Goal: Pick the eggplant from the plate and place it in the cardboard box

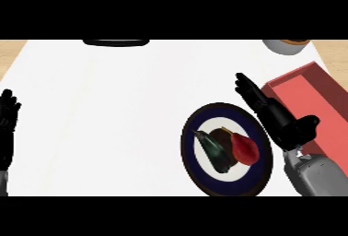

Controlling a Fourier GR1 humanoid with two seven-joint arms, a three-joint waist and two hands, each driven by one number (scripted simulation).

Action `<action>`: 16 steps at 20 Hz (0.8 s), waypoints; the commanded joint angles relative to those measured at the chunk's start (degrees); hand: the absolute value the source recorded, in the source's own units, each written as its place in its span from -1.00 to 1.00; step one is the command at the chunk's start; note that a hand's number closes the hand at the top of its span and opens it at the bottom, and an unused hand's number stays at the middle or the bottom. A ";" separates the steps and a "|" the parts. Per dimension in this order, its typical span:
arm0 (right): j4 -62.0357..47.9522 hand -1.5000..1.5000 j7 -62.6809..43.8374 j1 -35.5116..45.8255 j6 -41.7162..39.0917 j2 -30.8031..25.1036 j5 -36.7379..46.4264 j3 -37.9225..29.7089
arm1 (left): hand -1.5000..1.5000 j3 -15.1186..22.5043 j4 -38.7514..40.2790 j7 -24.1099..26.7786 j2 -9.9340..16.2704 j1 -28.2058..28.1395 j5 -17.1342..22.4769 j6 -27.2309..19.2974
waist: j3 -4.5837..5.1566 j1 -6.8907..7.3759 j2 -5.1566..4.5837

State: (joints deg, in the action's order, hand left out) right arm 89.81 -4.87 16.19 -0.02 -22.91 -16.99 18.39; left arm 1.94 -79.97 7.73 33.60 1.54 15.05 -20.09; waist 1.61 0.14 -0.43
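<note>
Right hand [275, 117] is seen held open over the counter, fingers straight, nothing grasped, placed between the plate and the box. A white counter [108, 115] is spread across most of the view. A red open box [319, 99] is set at the right edge. A round dark-rimmed plate [192, 159] is placed just beside it, and the dark eggplant [213, 154] is laid on it against a red vegetable [246, 148]. Left hand [8, 122] is rested open at the left edge
</note>
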 commanded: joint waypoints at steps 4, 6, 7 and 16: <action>-3.10 -1.00 -2.10 13.82 -7.66 -4.28 -4.68 -7.13 | 0.00 8.60 -5.66 0.70 0.77 7.40 -4.10 8.03 | -1.69 -0.19 0.14; -2.98 -1.00 -4.11 20.61 -9.66 -6.01 -7.18 -9.82 | 0.00 12.17 -7.08 2.18 1.35 10.90 -4.95 13.00 | -1.64 -0.63 -0.07; -4.03 -1.00 -4.38 19.23 -14.25 -15.60 6.54 -1.45 | 0.00 13.29 -7.05 2.14 -0.61 9.53 -3.81 13.47 | -1.27 -0.40 -0.40; -18.01 -1.00 23.45 20.14 -25.55 -16.60 16.01 -0.86 | 0.00 14.55 -5.95 -0.20 -2.62 13.58 -4.46 17.08 | -1.69 1.04 -0.12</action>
State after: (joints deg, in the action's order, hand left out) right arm 74.51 9.35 35.13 -21.91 -37.58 -7.71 14.94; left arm 16.27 -86.24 7.80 31.37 13.82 10.42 -4.79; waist -0.04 0.83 -0.57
